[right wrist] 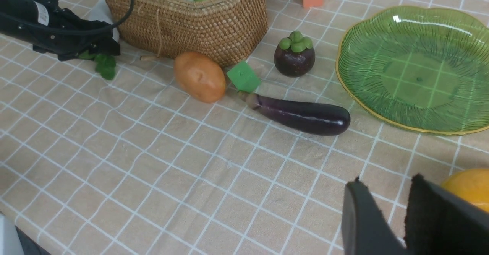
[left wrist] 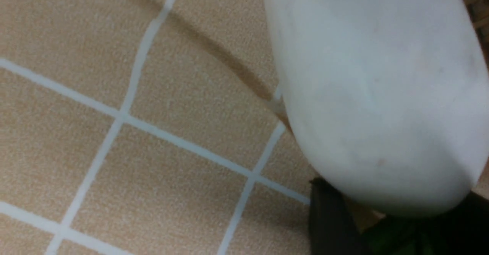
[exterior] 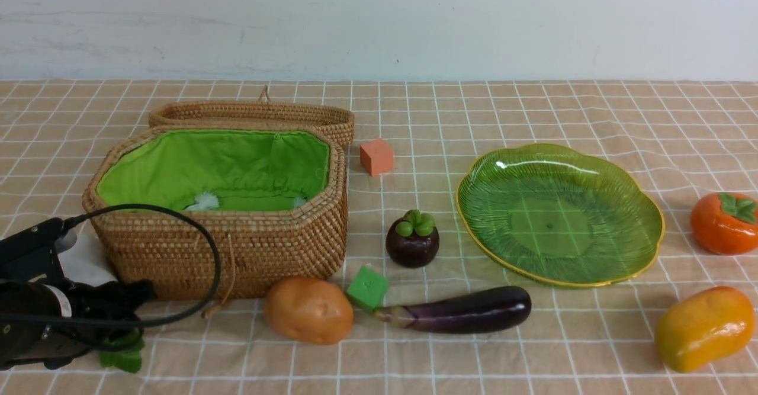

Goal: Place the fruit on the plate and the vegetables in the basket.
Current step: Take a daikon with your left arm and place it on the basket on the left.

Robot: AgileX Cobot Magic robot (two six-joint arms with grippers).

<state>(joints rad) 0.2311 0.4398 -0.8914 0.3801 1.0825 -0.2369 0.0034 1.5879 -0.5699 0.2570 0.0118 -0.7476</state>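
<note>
Front view: left tool (exterior: 135, 311) at radish (exterior: 89, 267) beside basket (exterior: 249, 244)

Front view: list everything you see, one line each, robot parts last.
basket: one, tan wicker with green lining, left
lid: one, tan wicker, behind the basket
radish: one, white with green leaves, left of the basket
potato: one, brown-orange, in front of the basket
green cube: one, between potato and eggplant
eggplant: one, dark purple, front centre
mangosteen: one, dark purple with green cap, between basket and plate
orange cube: one, right of the lid
plate: one, green with yellow rim, right of centre
persimmon: one, orange, right of the plate
mango: one, yellow-orange, front right
cloth: one, tan with white grid, under everything
left gripper: one, black, at the radish, grip unclear
</note>
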